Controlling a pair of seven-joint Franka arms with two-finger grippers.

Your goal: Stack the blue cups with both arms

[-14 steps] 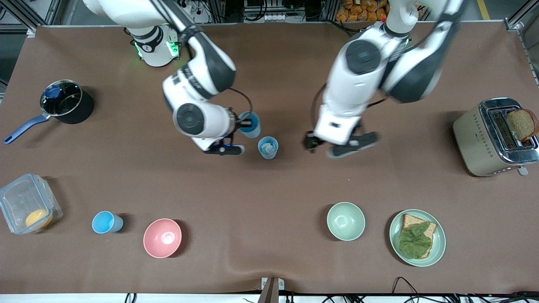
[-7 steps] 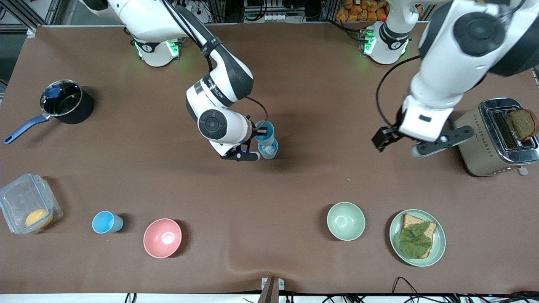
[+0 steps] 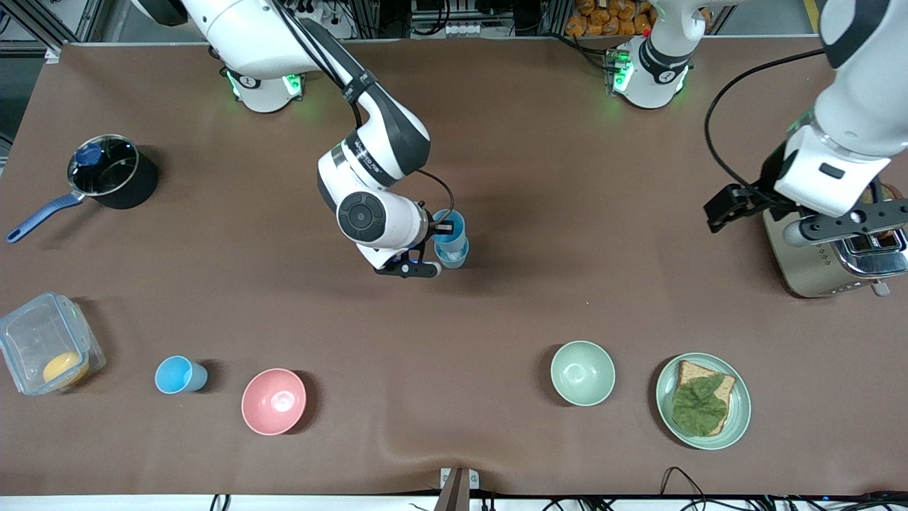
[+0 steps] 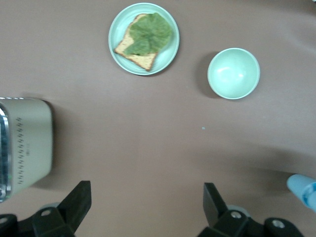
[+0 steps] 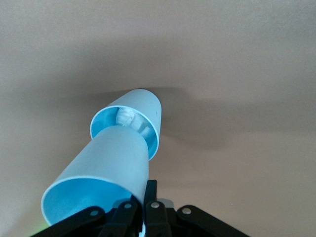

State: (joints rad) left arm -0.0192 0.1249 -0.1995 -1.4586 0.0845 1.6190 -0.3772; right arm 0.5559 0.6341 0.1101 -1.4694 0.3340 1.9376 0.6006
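Left gripper [image 3: 794,216] swung away from mid-bench over the last second, now up over the toaster [image 3: 816,266] at the left arm's end, fingers spread wide, holding nothing. Right gripper [image 3: 433,248] carried its held cup [image 3: 450,228] over the standing cup [image 3: 454,257] at mid-bench; clamped on the held cup's rim, base now entering the standing cup's mouth, white scrap visible inside. Third blue cup [image 3: 179,375] unmoved near the front edge toward the right arm's end, beside the pink bowl [image 3: 274,402]. Brown mat [image 3: 454,333] over the bench; green bowl [image 3: 583,373], sandwich plate [image 3: 738,419], pot [image 3: 113,172], clear container [image 3: 50,352] unchanged. Frame rails along the rear edge.
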